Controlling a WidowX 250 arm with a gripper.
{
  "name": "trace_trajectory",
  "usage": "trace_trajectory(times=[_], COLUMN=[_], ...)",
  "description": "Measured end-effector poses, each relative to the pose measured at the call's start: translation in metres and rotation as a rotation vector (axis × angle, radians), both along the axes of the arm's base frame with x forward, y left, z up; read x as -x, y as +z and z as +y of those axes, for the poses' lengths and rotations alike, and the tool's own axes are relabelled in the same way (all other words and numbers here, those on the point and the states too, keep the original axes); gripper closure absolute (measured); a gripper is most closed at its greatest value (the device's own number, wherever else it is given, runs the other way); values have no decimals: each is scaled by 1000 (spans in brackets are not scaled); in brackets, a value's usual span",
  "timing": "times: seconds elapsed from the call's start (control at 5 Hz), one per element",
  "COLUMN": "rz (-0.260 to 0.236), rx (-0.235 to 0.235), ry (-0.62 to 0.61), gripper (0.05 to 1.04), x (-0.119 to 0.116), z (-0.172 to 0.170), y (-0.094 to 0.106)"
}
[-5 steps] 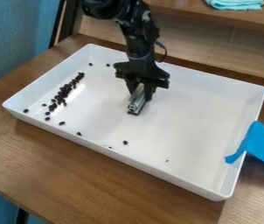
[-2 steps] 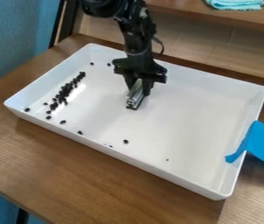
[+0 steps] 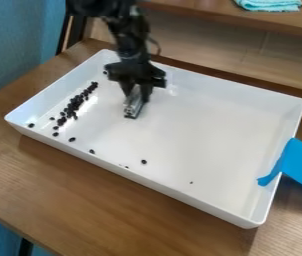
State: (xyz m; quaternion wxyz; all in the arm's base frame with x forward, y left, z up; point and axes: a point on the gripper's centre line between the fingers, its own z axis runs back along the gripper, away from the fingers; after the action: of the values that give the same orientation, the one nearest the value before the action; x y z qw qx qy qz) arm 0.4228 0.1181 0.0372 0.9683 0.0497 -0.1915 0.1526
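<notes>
The gripper (image 3: 135,95) hangs over the upper left part of a white tray (image 3: 180,130), shut on a short silver metal bar (image 3: 133,104) that juts out toward the camera. Whether the bar touches the tray floor I cannot tell. Left of it, a line of small black pieces (image 3: 77,104) runs along the tray's left side. Several loose black pieces lie along the near left edge, one of them a single piece (image 3: 143,161) further right, and another piece (image 3: 105,72) lies near the back left corner.
Blue tape (image 3: 300,165) is stuck over the tray's right wall and onto the wooden table (image 3: 107,200). Behind the tray stands a wooden shelf (image 3: 220,17) with a turquoise cloth (image 3: 270,4) on it. The tray's raised walls surround the gripper.
The arm has moved left and slightly toward the back, carrying the metal bar with it. The line of black pieces looks much the same.
</notes>
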Motion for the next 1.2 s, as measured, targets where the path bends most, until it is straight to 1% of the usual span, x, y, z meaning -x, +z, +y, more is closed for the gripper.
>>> trace_trajectory(times=[0.2,0.4,0.6,0.8,1.0,1.2], rz=[4,16,33,40,19,-77], rx=[-4,-25,-60,-64,-40,-18], ry=[11,30,36,65,64,40], gripper=[694,694,694,694,694,694], x=[9,27,44,69,81,89], z=[12,31,47,71,66,43], y=[-4,-5,-2,1,13,51])
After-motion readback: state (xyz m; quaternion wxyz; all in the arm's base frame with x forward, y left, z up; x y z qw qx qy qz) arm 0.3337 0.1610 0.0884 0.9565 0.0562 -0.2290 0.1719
